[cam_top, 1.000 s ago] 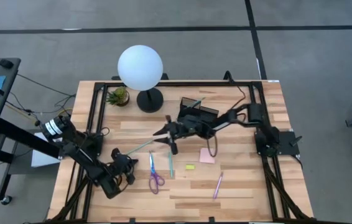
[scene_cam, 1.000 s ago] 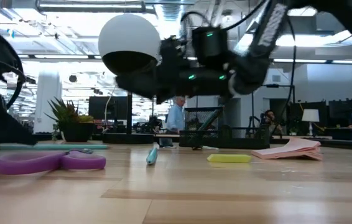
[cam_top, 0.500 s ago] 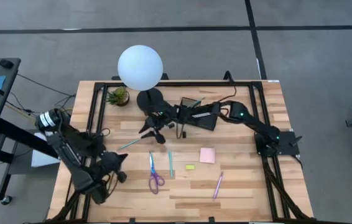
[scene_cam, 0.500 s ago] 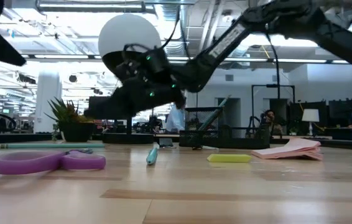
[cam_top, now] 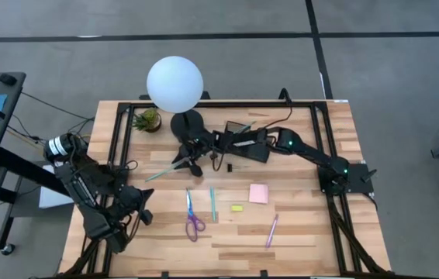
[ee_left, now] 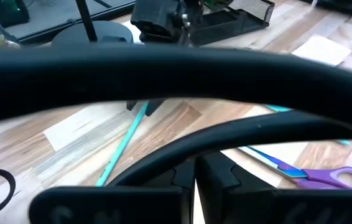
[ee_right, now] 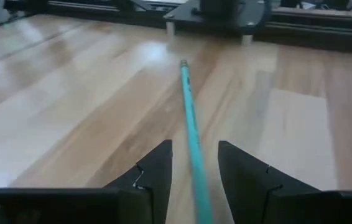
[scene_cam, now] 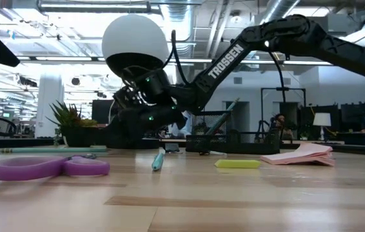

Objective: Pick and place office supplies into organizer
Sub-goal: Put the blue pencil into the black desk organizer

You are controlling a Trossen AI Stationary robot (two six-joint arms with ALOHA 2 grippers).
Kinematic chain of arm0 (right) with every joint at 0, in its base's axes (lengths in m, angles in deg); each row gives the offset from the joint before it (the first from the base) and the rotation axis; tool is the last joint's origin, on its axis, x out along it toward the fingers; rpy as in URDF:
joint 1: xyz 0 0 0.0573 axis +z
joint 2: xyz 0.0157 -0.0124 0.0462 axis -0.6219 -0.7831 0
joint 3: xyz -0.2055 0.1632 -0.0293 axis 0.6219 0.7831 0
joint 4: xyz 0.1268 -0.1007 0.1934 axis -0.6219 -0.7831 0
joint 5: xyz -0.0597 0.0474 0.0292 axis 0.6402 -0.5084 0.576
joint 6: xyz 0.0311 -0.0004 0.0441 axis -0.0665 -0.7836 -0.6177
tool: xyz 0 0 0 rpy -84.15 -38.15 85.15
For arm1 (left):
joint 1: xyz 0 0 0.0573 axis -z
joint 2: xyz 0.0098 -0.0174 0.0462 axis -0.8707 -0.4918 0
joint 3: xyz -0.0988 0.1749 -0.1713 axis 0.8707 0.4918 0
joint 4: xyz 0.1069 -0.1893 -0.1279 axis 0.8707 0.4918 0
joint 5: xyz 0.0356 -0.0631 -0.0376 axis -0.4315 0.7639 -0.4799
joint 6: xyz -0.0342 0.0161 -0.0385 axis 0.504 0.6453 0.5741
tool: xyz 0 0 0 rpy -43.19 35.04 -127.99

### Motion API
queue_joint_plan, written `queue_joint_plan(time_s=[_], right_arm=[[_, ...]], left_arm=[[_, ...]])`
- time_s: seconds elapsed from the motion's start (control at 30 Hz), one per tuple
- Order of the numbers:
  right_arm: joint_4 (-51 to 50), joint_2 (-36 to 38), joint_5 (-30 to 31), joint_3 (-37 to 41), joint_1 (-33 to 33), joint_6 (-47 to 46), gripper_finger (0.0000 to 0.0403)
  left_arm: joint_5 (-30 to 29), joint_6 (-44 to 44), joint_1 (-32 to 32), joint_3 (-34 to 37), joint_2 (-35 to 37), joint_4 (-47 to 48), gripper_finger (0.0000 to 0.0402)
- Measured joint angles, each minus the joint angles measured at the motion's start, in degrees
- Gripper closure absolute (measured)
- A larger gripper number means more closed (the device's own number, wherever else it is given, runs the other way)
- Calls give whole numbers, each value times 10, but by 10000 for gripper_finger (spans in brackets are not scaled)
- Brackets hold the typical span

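My right gripper (cam_top: 189, 160) reaches far left, low over the table in front of the lamp base. It is open, and its fingers (ee_right: 157, 169) stand on either side of one end of a thin teal pen (ee_right: 190, 118) that lies flat on the wood (cam_top: 165, 170); gaps show on both sides. My left gripper (cam_top: 139, 211) is shut and waits near the table's left edge. Purple scissors (cam_top: 194, 218), a second teal pen (cam_top: 212, 204), a yellow piece (cam_top: 237, 208), a pink sticky pad (cam_top: 259, 193) and a pink-purple pen (cam_top: 271, 230) lie on the table. The black organizer (cam_top: 247, 141) stands under the right arm.
A white globe lamp (cam_top: 174, 84) on a black base (cam_top: 188, 124) stands just beyond the right gripper. A small potted plant (cam_top: 148, 119) sits at the far left. A small dark piece (cam_top: 229, 166) lies by the organizer. Black rails border the table.
My right gripper has moved toward the table's left edge and come down close to the table, over the end of the teal pen. My left arm has drawn back toward the table's near-left corner, away from the pen.
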Motion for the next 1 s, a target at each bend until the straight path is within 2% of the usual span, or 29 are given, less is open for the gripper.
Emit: queue_joint_plan(time_s=[0.13, 0.33, 0.47, 0.7, 0.87, 1.0], right_arm=[[8, 0, 8, 0, -7, 1, 281], [-50, 1, 7, 1, -5, 17, 281], [-70, 3, 36, 0, 2, 44, 281], [-78, 3, 50, -1, 3, 20, 281], [-13, -43, 10, -4, 4, -27, 285], [47, -66, 14, -7, 6, -55, 308]], left_arm=[[0, -1, 0, 0, 0, 0, 402], [0, -1, 0, 0, 0, 0, 402], [0, 0, 0, 0, 0, 0, 402], [0, 2, 0, 0, 0, -1, 402], [-6, 2, 0, 0, 0, -9, 402], [-6, 2, 0, 0, 0, -10, 402]])
